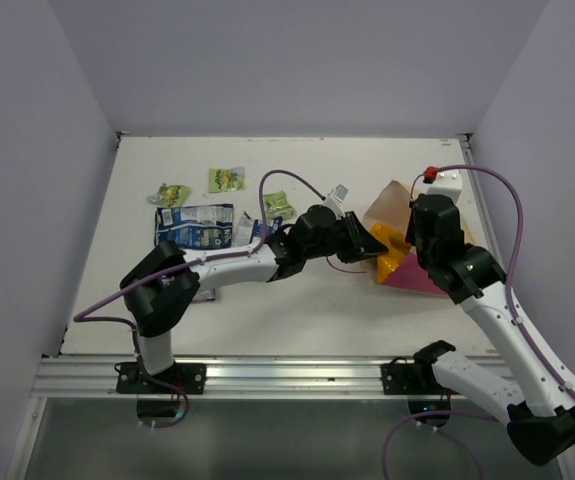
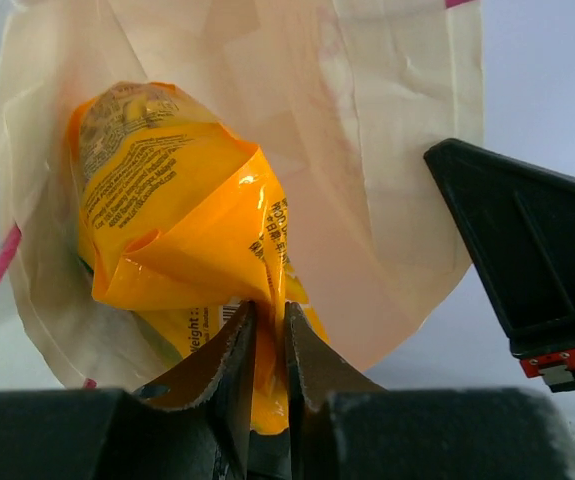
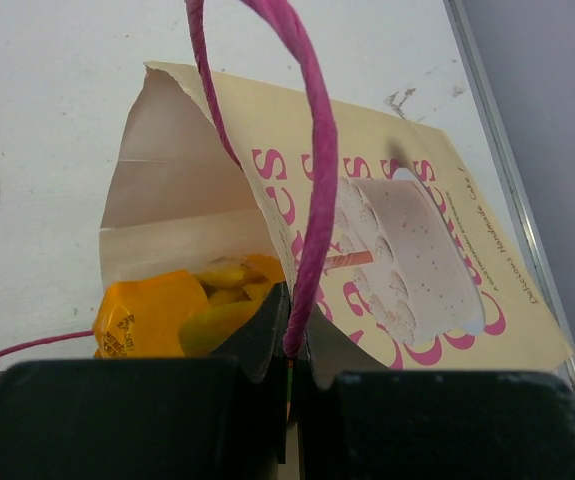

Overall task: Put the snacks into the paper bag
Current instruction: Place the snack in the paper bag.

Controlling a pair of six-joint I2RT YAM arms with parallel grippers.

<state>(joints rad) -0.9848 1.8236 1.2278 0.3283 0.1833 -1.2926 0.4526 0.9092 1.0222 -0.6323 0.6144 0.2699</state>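
The paper bag lies on its side at the right of the table, mouth turned toward the left arm and printed front facing up. The right pincer is closed on a pink cord handle, whose loop arches up over the front of the bag and holds the upper lip of the mouth raised. The orange packet is partly inside the bag, its crumpled near end sticking out of the mouth. The left pincer is at that end: its fingers stand only narrowly apart with the packet's tail between them, and whether they press on it cannot be told. The black body of the right pincer stands just beside the mouth on its far side, and the other handle cord trails loose on the table near the opening. Well to the left lie three green packets and a dark blue packet. The left arm stretches across the table between them and the bag and covers part of a second blue one.
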